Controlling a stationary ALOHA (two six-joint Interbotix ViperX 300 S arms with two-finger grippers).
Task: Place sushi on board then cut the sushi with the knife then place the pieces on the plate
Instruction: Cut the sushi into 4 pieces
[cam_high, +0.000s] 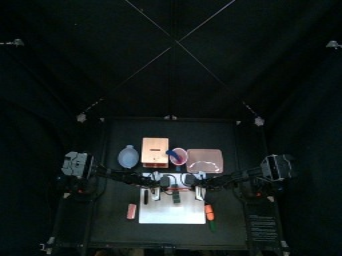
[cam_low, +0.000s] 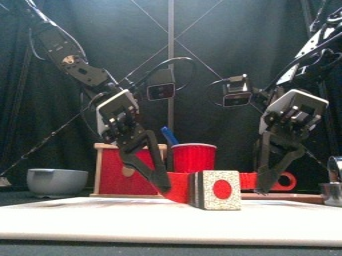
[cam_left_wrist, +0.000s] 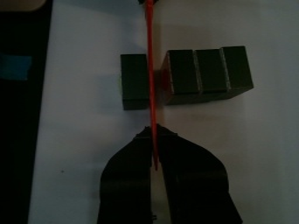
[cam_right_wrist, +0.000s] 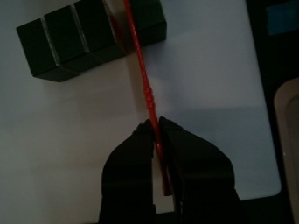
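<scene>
1. Between the two jaws of the left gripper (cam_left_wrist: 149, 133) sits one end of a red knife (cam_left_wrist: 151, 96); the jaws are clamped flat against it with no gap showing.
2. The right gripper (cam_right_wrist: 158, 129) is clenched in the same way on a thin red blade; the front view shows one red blade on edge, running from one gripper's tips to the other's, so the two grippers appear to hold a single knife, an end each.
3. That knife lies across the sushi roll (cam_left_wrist: 211, 74), which counts four dark green blocks; three are joined side by side and one lone block (cam_left_wrist: 135, 83) stands apart from them. The blade stands in the gap between the three and the one, against the lone block's edge.
4. From the front, one end face of the roll shows — white with a red centre; the red blade passes behind that foremost block.
5. All four blocks rest on the one white cutting board (cam_left_wrist: 82, 149), which lies at the front middle of the table with both grippers down over it.
6. Behind the board, in a row from left to right, stand one blue-grey bowl (cam_low: 56, 181), one wooden box (cam_low: 107, 180) with a red drawer front, one red cup (cam_low: 195, 157) with one blue knife (cam_low: 168, 134) standing in it, and one pink tray (cam_high: 205, 160).
7. Two small things lie just off the board, one at each side edge — a pink piece at the left, too small to name, and an orange-and-green carrot at the right.
</scene>
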